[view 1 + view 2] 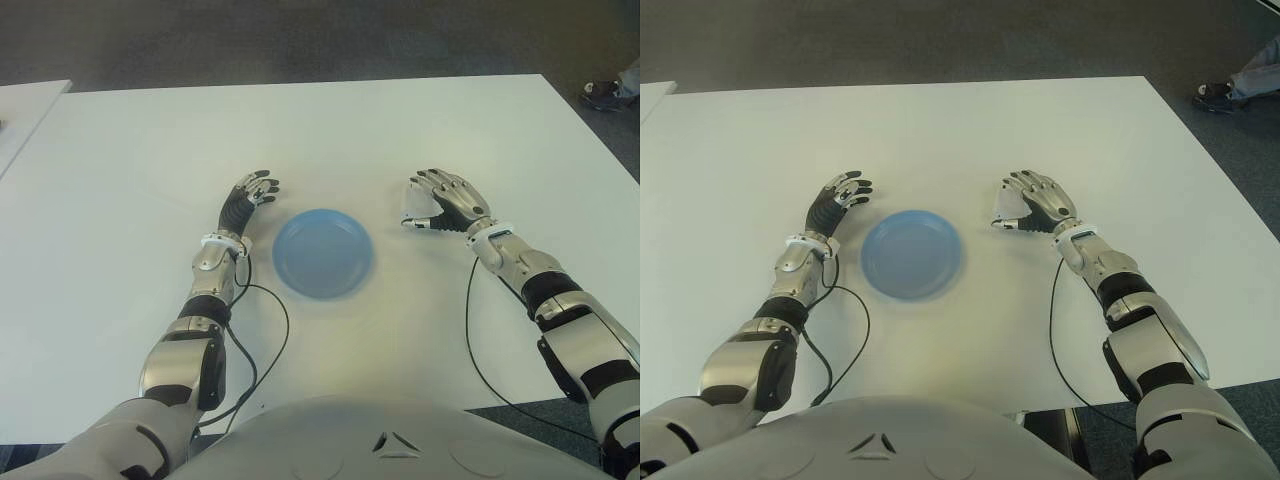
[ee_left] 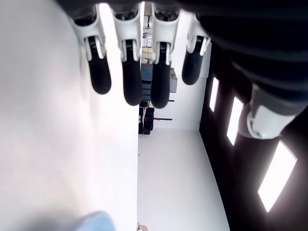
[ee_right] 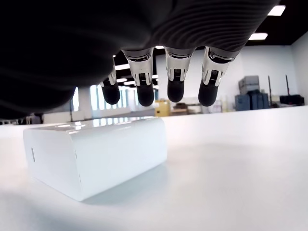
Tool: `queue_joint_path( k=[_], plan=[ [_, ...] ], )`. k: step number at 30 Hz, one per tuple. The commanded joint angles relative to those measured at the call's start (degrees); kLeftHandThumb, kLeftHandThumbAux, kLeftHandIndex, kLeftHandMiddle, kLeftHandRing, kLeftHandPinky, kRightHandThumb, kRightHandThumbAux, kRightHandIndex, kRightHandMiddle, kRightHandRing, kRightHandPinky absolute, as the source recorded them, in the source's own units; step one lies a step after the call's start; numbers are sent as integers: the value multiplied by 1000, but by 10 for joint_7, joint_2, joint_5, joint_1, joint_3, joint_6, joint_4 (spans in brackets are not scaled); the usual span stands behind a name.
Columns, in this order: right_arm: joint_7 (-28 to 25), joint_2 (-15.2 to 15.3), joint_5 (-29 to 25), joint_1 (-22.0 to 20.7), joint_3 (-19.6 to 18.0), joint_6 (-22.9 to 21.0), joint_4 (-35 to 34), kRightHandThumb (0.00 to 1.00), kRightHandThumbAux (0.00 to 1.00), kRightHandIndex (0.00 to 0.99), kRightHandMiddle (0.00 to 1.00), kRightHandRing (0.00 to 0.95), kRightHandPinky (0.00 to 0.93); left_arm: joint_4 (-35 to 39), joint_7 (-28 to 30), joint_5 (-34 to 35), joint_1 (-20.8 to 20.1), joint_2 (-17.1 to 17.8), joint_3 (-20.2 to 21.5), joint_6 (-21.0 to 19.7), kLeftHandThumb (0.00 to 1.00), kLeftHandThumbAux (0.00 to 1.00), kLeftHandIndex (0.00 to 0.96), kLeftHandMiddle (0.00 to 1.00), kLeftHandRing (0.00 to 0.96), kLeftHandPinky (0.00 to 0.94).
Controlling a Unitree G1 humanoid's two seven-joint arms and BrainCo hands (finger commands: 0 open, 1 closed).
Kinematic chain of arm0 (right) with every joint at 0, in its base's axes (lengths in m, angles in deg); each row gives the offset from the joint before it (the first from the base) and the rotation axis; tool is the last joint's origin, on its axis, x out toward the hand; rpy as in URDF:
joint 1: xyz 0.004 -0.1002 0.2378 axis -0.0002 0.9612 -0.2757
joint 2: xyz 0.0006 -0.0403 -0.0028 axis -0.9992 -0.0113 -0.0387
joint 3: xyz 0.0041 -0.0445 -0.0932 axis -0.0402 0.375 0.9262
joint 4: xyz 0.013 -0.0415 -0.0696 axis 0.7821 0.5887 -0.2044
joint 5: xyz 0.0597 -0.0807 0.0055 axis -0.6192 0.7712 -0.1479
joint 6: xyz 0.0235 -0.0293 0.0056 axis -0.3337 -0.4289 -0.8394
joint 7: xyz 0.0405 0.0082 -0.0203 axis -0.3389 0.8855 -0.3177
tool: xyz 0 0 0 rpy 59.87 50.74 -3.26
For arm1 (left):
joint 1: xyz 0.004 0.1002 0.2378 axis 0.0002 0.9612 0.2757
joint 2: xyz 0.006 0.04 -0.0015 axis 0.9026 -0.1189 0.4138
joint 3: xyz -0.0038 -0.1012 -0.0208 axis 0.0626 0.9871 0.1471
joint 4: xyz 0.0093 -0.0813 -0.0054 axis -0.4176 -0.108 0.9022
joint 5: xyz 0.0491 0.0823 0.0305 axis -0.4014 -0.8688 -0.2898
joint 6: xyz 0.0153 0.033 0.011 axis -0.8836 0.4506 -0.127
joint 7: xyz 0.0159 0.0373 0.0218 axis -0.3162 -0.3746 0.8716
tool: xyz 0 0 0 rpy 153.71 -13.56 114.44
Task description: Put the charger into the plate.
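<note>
The left hand (image 1: 250,196) shows left of the blue plate (image 1: 323,253), fingers relaxed and empty. Right of the plate, the white charger (image 3: 96,156) lies on the table (image 1: 330,140) beneath the right hand (image 1: 445,203), whose extended fingers (image 3: 175,89) hover unclasped. It looks rigid, smooth, likely slippery; pinching opposite flat sides seems best. Its plug end stays hidden

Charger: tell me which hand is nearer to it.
Right. The right hand hovers directly over the white charger, fingers spread above it and not closed on it. The left hand shows beyond the blue plate, on its far side from the charger.
</note>
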State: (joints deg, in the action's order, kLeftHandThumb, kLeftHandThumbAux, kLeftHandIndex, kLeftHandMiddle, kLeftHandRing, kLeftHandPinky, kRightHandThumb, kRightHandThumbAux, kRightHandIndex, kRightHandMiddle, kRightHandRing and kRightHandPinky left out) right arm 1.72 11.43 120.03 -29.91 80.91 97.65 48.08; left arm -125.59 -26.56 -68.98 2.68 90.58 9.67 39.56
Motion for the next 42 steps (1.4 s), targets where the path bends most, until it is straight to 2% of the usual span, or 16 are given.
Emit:
queue_joint_path(
  k=[1,42],
  plan=[
    [-4,-3,0,-4,10,4,7,308,184,0,0,0,0,-3,10,-1,24,3,-1,-17,0,491,233,320,313,285],
    [-20,-26,2,5,53,-21,72,303,154,0,0,0,0,68,23,13,59,7,3,-54,0,499,228,316,315,304]
  ],
)
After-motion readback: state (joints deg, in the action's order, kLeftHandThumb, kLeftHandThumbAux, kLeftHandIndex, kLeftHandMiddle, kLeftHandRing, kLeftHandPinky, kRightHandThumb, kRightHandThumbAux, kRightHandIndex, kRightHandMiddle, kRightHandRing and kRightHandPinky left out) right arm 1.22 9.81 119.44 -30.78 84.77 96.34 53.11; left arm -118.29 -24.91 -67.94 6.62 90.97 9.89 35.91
